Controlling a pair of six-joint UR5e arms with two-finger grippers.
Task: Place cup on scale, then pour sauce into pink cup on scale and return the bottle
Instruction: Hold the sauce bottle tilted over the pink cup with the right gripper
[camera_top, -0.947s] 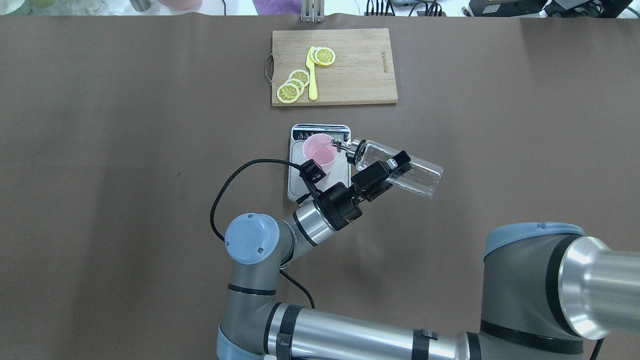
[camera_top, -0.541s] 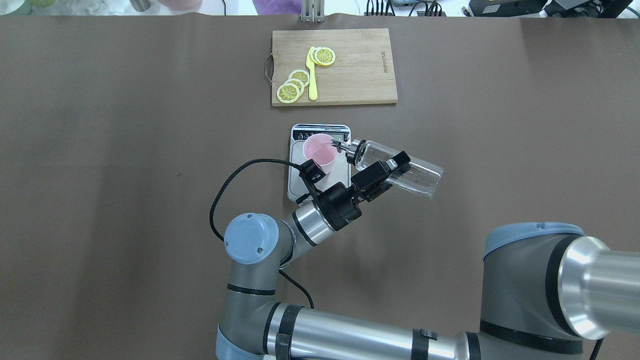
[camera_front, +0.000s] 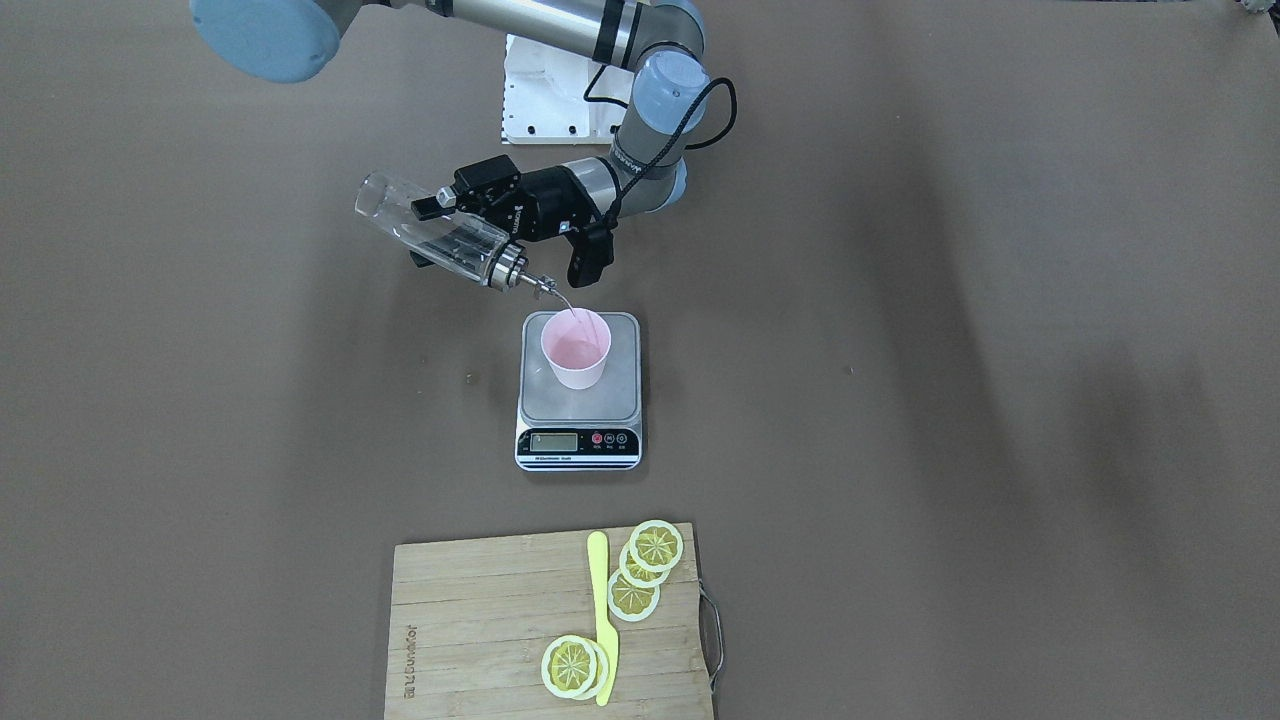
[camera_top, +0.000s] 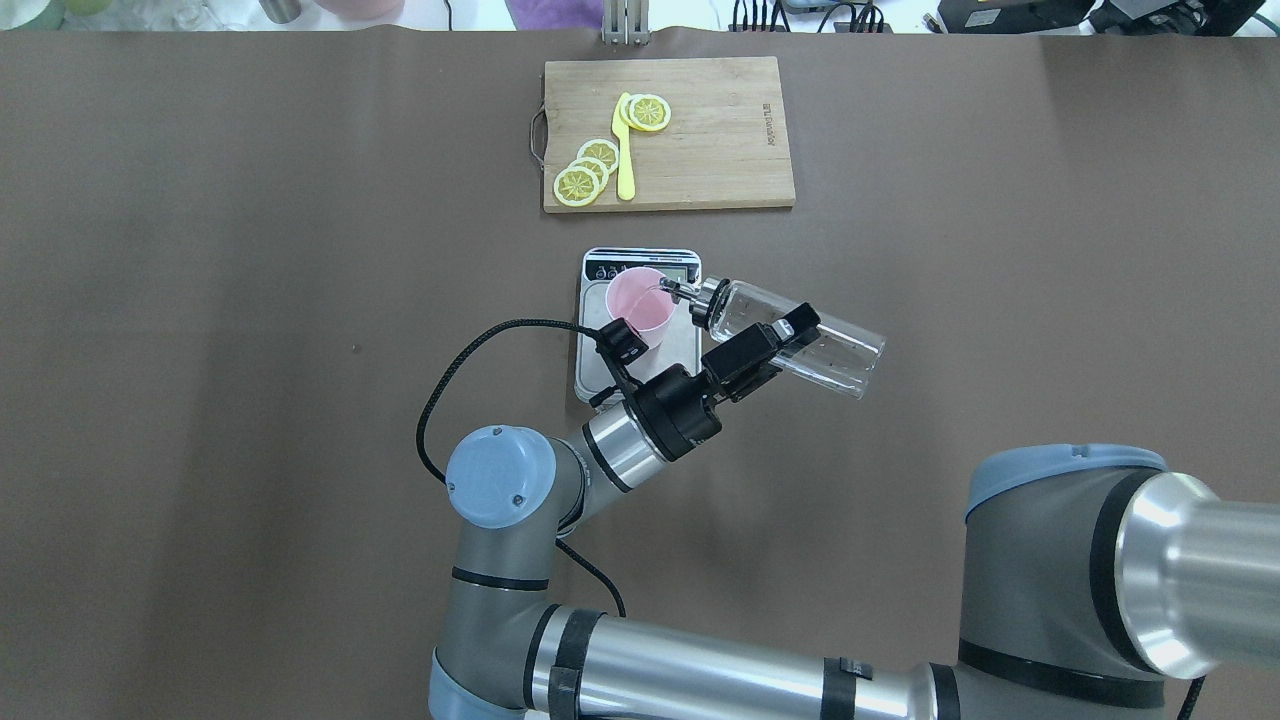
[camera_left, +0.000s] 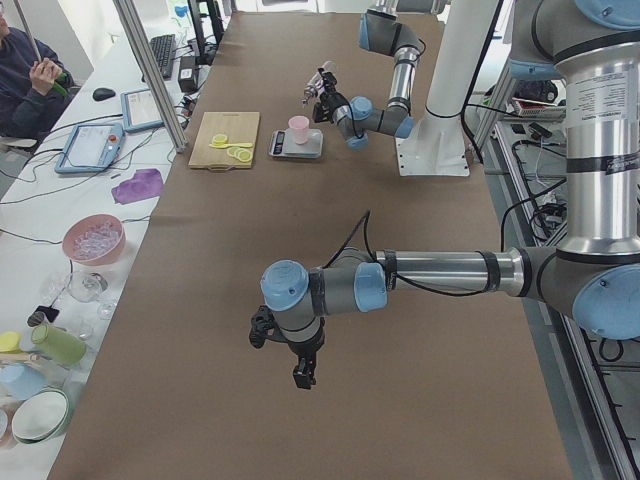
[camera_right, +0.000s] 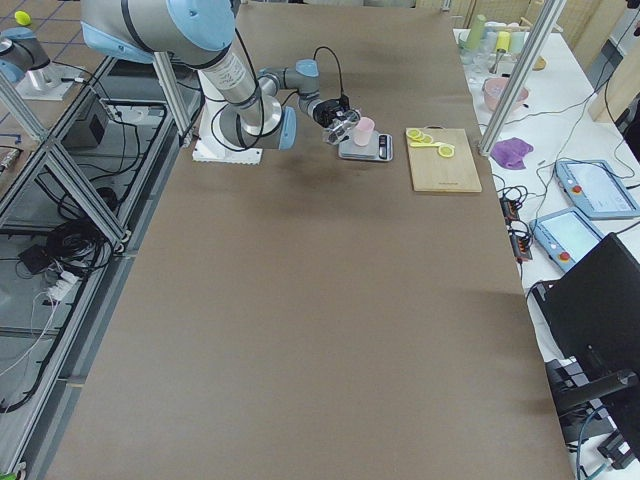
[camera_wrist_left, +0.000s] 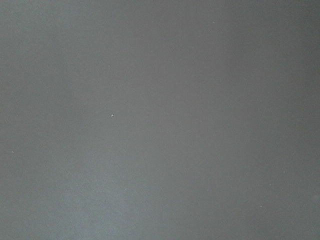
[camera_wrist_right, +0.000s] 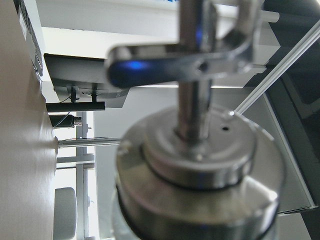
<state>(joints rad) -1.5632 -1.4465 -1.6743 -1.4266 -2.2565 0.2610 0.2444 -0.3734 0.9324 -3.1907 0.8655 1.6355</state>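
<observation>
The pale pink cup (camera_top: 638, 300) stands on the steel platform of the small scale (camera_top: 590, 352), also seen from the front with the cup (camera_front: 575, 352) on the scale (camera_front: 625, 392). My right gripper (camera_top: 788, 345) is shut on the clear glass bottle (camera_top: 842, 352), tilted with its spout over the cup's rim. A thin clear stream (camera_front: 566, 304) of sauce runs into the cup. The right wrist view shows the bottle's metal collar (camera_wrist_right: 200, 165) close up. My left gripper (camera_left: 300, 372) hangs over bare table far from the scale; I cannot tell whether it is open or shut.
A wooden cutting board (camera_top: 720, 130) with lemon slices (camera_top: 585, 175) and a yellow knife (camera_top: 624, 150) lies just beyond the scale. A white mounting plate (camera_front: 545, 105) sits by the right arm's base. The left wrist view shows only blank grey.
The right arm's elbow has crept slightly left. The bottle stays tilted over the cup, almost unmoved.
</observation>
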